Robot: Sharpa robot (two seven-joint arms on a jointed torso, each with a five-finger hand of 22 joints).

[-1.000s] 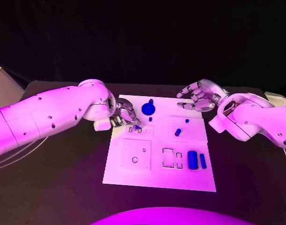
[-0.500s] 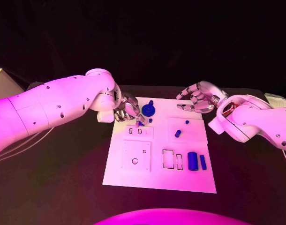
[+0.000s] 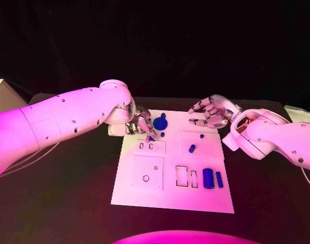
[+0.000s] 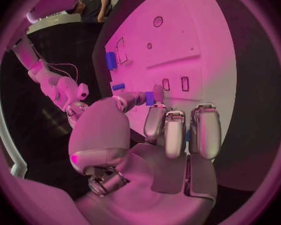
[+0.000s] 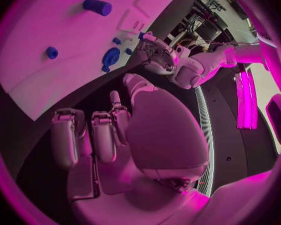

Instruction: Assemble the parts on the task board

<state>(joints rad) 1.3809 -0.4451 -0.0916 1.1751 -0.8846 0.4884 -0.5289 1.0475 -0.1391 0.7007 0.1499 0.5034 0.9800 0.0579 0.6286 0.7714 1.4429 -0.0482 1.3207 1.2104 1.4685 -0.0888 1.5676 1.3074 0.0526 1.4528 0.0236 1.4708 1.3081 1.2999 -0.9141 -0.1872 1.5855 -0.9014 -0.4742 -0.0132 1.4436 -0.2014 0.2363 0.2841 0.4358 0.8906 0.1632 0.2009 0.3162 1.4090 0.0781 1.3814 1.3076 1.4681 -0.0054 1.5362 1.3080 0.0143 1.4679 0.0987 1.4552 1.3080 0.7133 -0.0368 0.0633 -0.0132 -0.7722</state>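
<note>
At the far left corner of the task board (image 3: 171,195), the left hand (image 3: 139,123) pinches a small blue part (image 3: 150,135) between its fingertips. The part hangs just above two little slots (image 3: 146,146) cut in the board. The left wrist view shows the same part (image 4: 150,98) held at the tip of the fingers, with the slots (image 4: 175,84) near it.

To do this step well, I think the hand should line the part up straight over one slot, come down slowly, and let go only when the part sits in.

Close by is a round blue part (image 3: 160,121). Further out, the right hand (image 3: 210,114) hovers over the board's far right edge, fingers curled but apart, holding nothing. A short blue part (image 3: 191,148) stands on the board near it. Two longer blue parts (image 3: 213,178) lie side by side toward the near right.
</note>
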